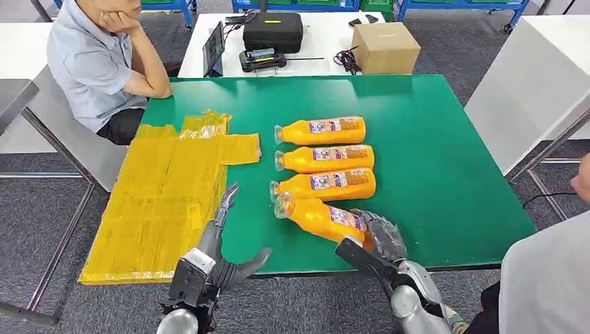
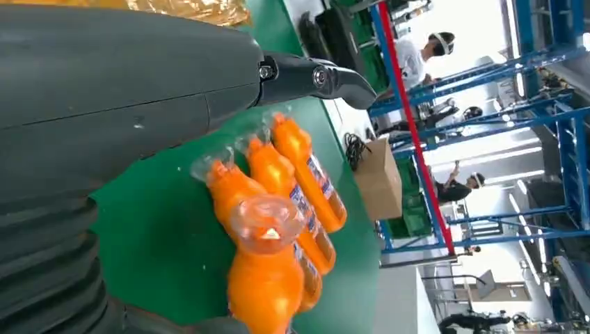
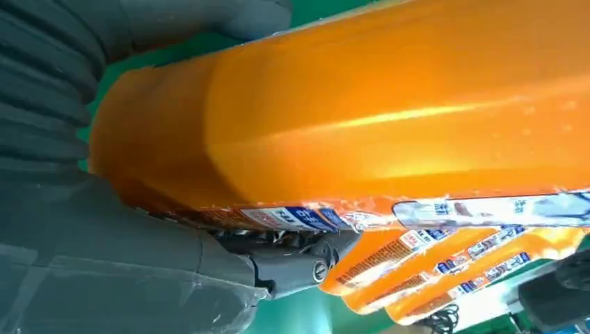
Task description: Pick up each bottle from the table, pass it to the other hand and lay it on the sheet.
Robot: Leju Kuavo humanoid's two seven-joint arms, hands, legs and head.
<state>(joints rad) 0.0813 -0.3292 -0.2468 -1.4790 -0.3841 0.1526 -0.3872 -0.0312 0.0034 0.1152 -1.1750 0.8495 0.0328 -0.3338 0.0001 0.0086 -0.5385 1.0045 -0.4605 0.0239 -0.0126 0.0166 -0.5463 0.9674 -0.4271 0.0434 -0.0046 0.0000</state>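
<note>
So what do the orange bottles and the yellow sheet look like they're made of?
Orange bottles: likely clear glossy plastic; see-through caps, highlights along the body, printed labels. Yellow sheet: looks like thin shiny plastic film, crinkled and glinting at its far edge, though that's uncertain.

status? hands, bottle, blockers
Right hand grips nearest orange bottle by its base. Left hand open beside yellow sheet. Three more bottles wait behind; handover path looks clear.

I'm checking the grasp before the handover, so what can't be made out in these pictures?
- Head view: the right hand covers the base of the nearest bottle; whether it is lifted off the green table is unclear.
- Right wrist view: that bottle hides most of the fingers.
- Bottle labels: print too small to read.
- Left wrist view: the left hand hides most of the yellow sheet.
</note>
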